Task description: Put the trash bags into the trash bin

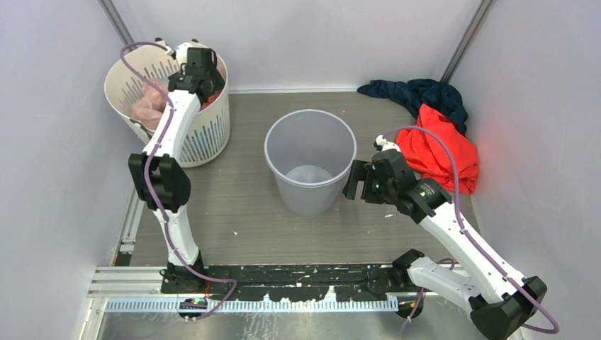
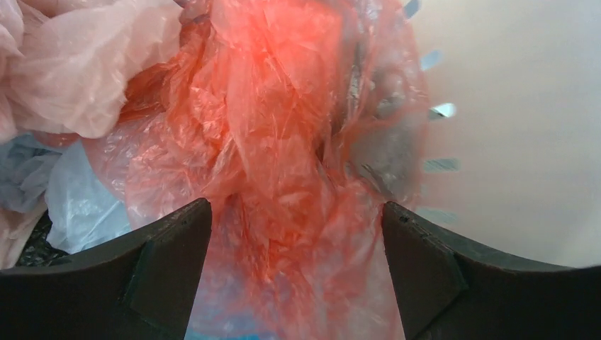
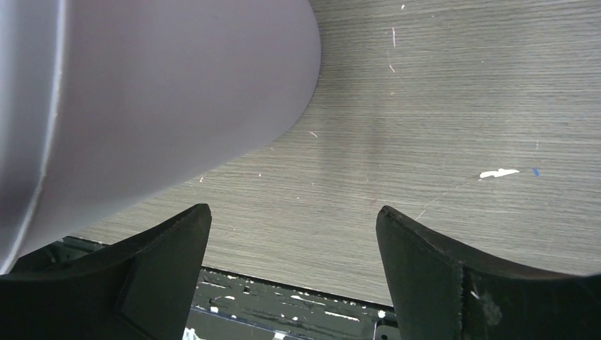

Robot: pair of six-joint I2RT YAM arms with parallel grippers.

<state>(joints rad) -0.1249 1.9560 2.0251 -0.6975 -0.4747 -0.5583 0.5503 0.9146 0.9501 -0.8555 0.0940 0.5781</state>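
Left gripper [image 2: 298, 234] fingers stand wide apart, astride the film but not closed on it. Trash bag [image 2: 276, 127], red-pink and crinkled, lies in the white slotted basket [image 1: 205, 134] at the far left corner of the worktop, beside pale pink film [image 2: 78, 64] and bluish film [image 2: 85, 198]. Trash bin [image 1: 312, 198] stands mid-worktop, no bag in it. Right gripper [image 3: 294, 227] hangs open, holding nothing, just beside the bin's right wall. Step judged: 1, the grasp. Next move calls for closing on the film, lifting clear of the basket rim, then carrying it to the bin.
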